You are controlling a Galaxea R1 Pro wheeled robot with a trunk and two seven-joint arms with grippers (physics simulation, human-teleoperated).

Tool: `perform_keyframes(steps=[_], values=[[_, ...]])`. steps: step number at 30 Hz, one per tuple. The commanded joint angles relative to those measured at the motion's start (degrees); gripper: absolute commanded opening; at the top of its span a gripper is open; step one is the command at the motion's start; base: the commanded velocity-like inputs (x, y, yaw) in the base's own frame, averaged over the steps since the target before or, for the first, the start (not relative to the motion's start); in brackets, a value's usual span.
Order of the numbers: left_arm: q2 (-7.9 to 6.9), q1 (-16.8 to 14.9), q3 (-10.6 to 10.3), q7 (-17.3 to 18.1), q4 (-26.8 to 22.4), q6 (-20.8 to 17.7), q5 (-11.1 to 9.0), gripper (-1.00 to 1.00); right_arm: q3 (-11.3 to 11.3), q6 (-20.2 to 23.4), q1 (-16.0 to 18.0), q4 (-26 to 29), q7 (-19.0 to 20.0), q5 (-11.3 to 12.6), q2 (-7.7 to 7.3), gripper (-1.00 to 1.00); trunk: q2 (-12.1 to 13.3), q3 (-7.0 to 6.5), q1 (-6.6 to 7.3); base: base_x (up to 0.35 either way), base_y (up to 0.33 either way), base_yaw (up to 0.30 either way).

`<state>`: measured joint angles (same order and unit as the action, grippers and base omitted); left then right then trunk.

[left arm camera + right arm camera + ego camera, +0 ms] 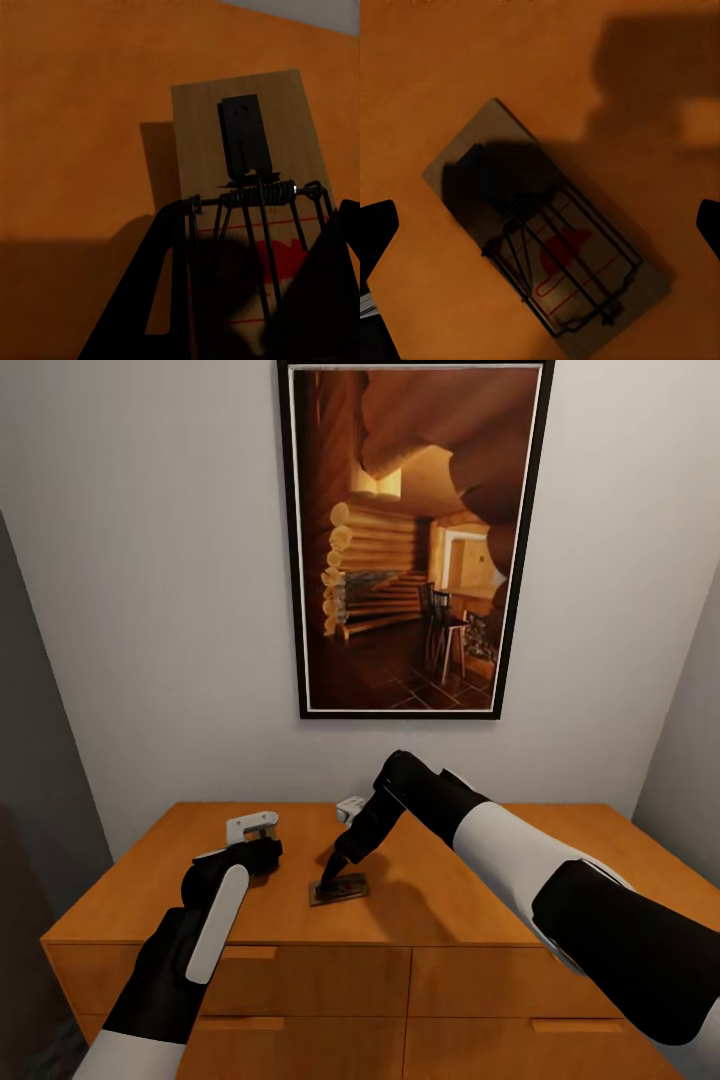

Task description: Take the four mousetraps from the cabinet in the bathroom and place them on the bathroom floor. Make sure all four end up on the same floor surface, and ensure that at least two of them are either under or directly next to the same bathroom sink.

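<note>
Head view: a wooden dresser [480, 905] with drawer fronts stands against a pale wall, under a tall black-framed picture [415, 535] of a log-cabin interior. One mousetrap [341, 889] lies flat on the dresser top, near its front edge and about midway across. The right gripper [330, 879] points down onto it from the black-and-white right arm, its tips at the trap's board. Whether they touch it cannot be told from here. The left gripper [262, 852] hangs over the dresser top just left of the trap, apart from it.

Left wrist view: a mousetrap [247, 172] sits between the two dark fingers [154, 292] of the left gripper, its wire spring, bar and red print close to the camera. The pale board reaches away over the orange wood. The jaws stand on either side of the trap, and contact is unclear.

Right wrist view: the mousetrap [547, 240] lies diagonally on the orange top, with its wire frame and red mark facing up. The right gripper's black fingertips [376, 229] show at opposite edges, spread wide and well clear of the board, gripping nothing.
</note>
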<state>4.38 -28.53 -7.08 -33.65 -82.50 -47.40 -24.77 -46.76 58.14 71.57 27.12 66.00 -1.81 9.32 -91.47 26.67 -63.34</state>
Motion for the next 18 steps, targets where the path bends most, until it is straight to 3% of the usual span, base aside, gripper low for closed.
perform_keyframes(steps=[1, 18], values=[[-0.02, -0.03, -0.02, -0.53, 5.68, -0.15, -0.86, -1.00, -0.13, 0.32, 0.06, 0.04, 0.27, -0.23, 0.03, 1.00, -0.03, 0.08, 0.00, 0.000, 0.000, 0.000], [-0.07, -0.03, 0.09, -0.68, 6.11, -0.16, -0.89, -1.00, -0.08, 0.24, 0.06, 0.04, -0.39, -0.29, 0.15, 1.00, -0.03, 0.08, 0.00, 0.000, 0.000, 0.000]])
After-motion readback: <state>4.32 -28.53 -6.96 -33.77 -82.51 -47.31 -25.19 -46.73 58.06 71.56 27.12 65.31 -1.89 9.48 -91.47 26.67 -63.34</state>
